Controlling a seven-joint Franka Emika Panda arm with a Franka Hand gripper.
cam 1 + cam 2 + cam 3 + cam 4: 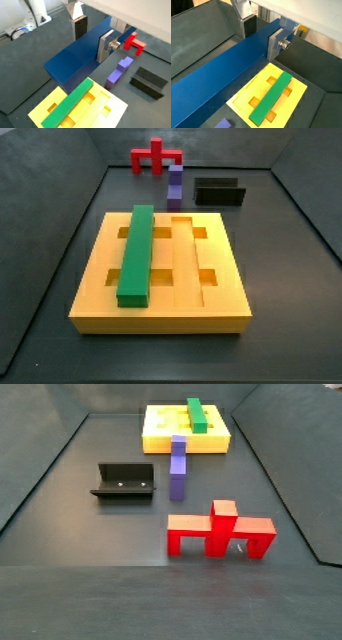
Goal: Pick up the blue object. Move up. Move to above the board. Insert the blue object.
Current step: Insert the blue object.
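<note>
Blue object (218,75) clamped between gripper (261,31) fingers (276,42)

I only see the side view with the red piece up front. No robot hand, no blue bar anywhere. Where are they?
Observer: Out of your frame. Both wrist views show the gripper shut on the blue bar, one finger on each long side.
Operator: Is it near the yellow board?
Observer: In a wrist view the board lies below the raised bar, just beside it.
Operator: Is there room in it?
Observer: A side view from the board's end shows the green bar filling one groove; the other long groove is empty.
</note>
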